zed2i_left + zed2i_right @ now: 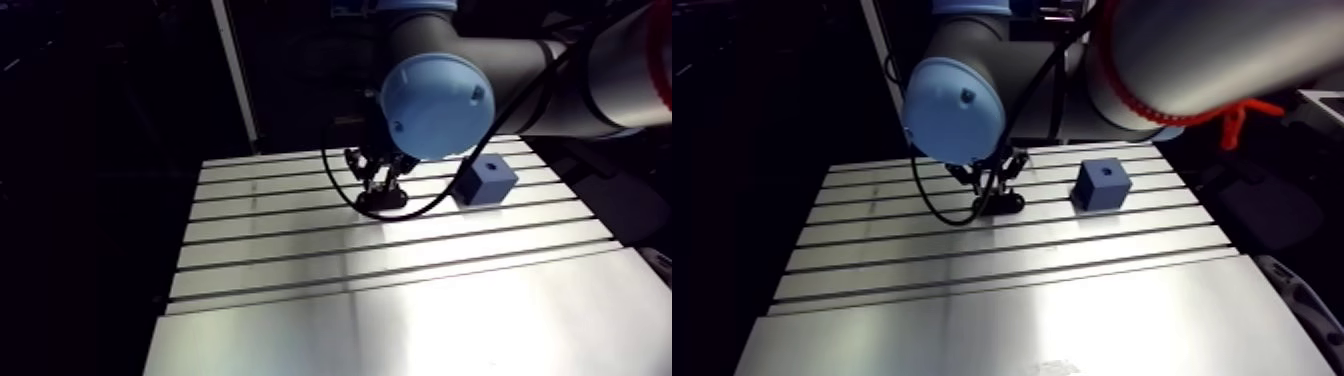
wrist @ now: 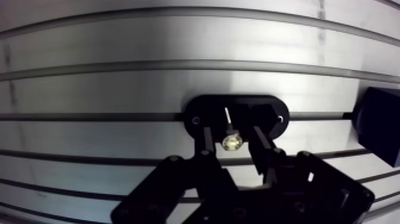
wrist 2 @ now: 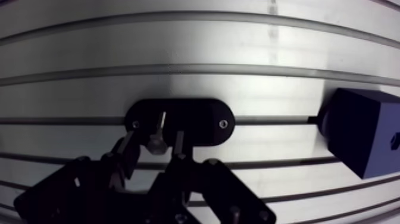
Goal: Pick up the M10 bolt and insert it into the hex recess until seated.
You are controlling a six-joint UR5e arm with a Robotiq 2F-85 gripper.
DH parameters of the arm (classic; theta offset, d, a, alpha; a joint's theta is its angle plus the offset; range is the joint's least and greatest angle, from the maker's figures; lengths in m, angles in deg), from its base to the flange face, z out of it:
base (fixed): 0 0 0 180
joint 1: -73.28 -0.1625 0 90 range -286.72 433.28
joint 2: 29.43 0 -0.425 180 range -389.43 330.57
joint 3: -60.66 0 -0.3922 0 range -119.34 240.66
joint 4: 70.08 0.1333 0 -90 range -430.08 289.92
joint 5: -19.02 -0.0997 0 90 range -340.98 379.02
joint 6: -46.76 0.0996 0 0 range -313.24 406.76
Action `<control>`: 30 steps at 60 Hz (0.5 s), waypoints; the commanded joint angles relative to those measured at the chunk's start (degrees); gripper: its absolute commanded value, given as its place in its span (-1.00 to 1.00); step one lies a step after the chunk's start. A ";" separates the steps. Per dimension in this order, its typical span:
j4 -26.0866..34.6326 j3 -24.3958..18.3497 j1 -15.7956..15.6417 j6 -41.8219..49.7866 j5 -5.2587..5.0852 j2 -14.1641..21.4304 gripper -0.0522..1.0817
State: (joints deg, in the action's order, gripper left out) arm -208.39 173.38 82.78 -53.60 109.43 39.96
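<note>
A small metal bolt (image 2: pixel 231 142) shows its hex head toward the wrist camera, over a black oval holder (image 2: pixel 269 108) on the slotted table (image 1: pixel 400 300). My gripper (image 2: pixel 231 136) is low over the holder, one finger on each side of the bolt head with a small gap on both sides, so it is open. A blue block (image 3: pixel 360 140) stands on the table off to one side of the gripper. It has a small recess (image 1: pixel 1107 172) in its top face. In the arm view the gripper (image 1: pixel 380 186) is just left of the block (image 1: pixel 487 180).
Long grooves (image 2: pixel 178 64) run across the table under and ahead of the gripper. The smooth front part of the table (image 1: pixel 1022 320) reflects light. The robot's own wrist joint (image 1: pixel 437 105) hides part of the gripper in the arm view.
</note>
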 commanded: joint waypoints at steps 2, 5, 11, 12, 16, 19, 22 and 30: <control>0.00 0.00 0.00 0.04 -0.02 0.07 0.09; 0.00 0.00 0.00 0.04 -0.02 0.01 0.12; 0.00 0.00 0.00 0.03 -0.02 0.08 0.14; 0.00 0.00 0.00 -0.04 -0.02 0.08 0.15; 0.00 -0.09 0.00 -0.04 -0.02 0.08 0.15; 0.00 -0.09 0.00 -0.05 -0.02 0.08 0.16; 0.00 -0.09 0.00 0.03 -0.02 0.08 0.18; 0.00 0.00 0.00 0.04 -0.02 0.01 0.19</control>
State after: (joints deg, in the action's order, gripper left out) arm -208.39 173.35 82.78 -53.59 109.41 40.03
